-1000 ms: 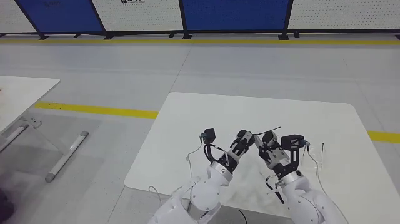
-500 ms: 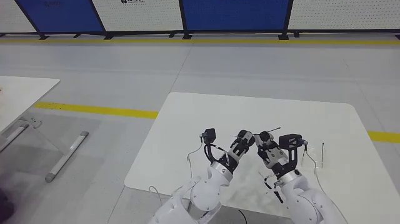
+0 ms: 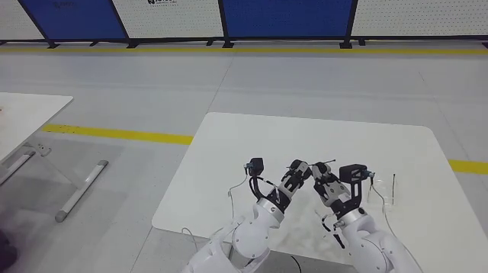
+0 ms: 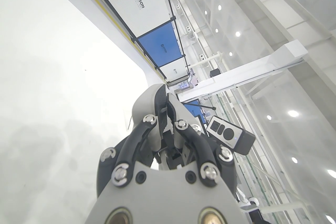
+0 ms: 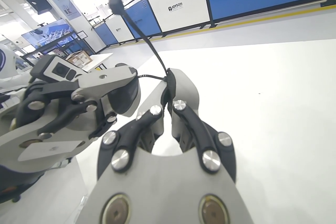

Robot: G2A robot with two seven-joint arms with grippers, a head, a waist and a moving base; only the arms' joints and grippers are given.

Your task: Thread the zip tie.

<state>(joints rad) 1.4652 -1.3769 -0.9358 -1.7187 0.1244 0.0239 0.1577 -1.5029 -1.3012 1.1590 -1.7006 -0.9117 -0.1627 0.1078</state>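
Observation:
A black zip tie [image 5: 147, 38] is pinched in my right gripper [image 5: 169, 75], which is shut on it; its strap rises from the fingertips to the square head [image 5: 115, 3]. A thin strand runs sideways from that pinch to my left gripper [image 5: 134, 83], close alongside and shut on the strap's other end. In the top view both grippers, left [image 3: 299, 172] and right [image 3: 319, 172], sit tip to tip over the middle of the white table [image 3: 305, 132], with the zip tie [image 3: 328, 161] poking out above them. The left wrist view shows my left gripper [image 4: 166, 93] with its jaws pressed together.
Another thin black zip tie [image 3: 393, 184] lies on the table to the right of the right arm. The table's front edge runs just under both arms. Blue and white partition panels [image 3: 290, 2] stand far behind across the floor.
The right gripper has shifted slightly toward the left one, closing the gap. The visible length of zip tie above the grippers looks shorter and lower.

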